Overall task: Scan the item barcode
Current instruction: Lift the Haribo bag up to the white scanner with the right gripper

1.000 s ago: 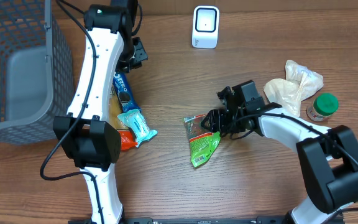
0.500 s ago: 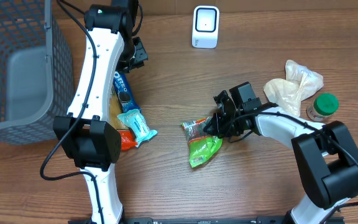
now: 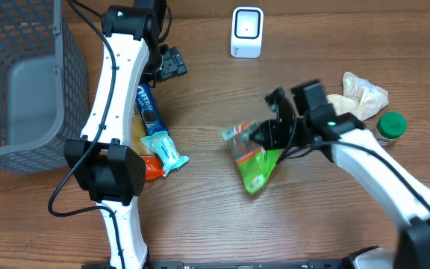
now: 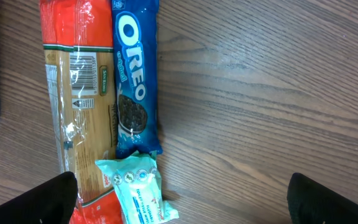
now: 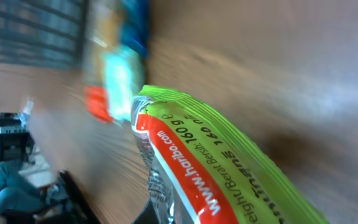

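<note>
The right wrist view is smeared, and the green snack bag (image 5: 216, 162) fills its lower right part, but no barcode can be made out on the bag. From overhead the right claw (image 3: 257, 137) is clamped tight on the bag's top edge, and the bag hangs from it near the middle of the surface (image 3: 200, 217), well apart from the white scanner (image 3: 246, 31) at the far edge. The left claw (image 3: 173, 66) gapes wide and holds nothing, its dark fingertips (image 4: 55, 198) cut off at the bottom corners of its own view. Below it an Oreo pack (image 4: 134, 81) lies touching a pasta packet (image 4: 73, 93), a teal packet (image 4: 137, 190) overlapping their ends. The pasta packet's red end shows beside the left arm (image 3: 114, 90). A crumpled plastic bag (image 3: 353, 101) and a green-lidded jar (image 3: 388, 127) sit at the right. The wire basket (image 3: 69, 90) is cut off at the left edge, and only a grey patch shows inside.
</note>
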### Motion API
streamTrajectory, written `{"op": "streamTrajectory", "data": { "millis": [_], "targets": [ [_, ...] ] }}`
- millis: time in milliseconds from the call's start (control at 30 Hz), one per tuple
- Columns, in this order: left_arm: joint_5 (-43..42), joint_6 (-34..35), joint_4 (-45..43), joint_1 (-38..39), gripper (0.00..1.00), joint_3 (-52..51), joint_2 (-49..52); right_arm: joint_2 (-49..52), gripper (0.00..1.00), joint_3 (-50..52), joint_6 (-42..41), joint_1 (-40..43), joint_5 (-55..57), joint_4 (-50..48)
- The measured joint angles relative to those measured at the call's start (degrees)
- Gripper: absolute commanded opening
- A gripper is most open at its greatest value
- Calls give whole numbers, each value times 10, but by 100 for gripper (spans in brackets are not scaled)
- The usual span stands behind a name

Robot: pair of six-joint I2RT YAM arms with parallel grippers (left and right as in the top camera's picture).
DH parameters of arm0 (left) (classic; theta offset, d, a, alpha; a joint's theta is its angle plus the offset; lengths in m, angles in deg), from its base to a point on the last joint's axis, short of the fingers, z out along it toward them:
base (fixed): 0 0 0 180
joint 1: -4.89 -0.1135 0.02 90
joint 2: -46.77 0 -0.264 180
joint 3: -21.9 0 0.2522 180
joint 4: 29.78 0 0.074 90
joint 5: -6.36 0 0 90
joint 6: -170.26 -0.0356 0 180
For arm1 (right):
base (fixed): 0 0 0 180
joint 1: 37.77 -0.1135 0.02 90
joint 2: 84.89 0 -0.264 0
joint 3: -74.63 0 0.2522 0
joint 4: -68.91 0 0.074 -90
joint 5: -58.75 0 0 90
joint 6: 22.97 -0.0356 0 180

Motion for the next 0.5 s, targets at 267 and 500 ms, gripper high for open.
{"op": "streamTrajectory", "data": {
  "millis": [267,500],
  "targets": [
    [0,0,0,0,100,0,0,-92,4,-69,-3,0,0,51],
    [0,0,0,0,100,0,0,-92,4,-171,-26,0,1,110]
  ]
}}
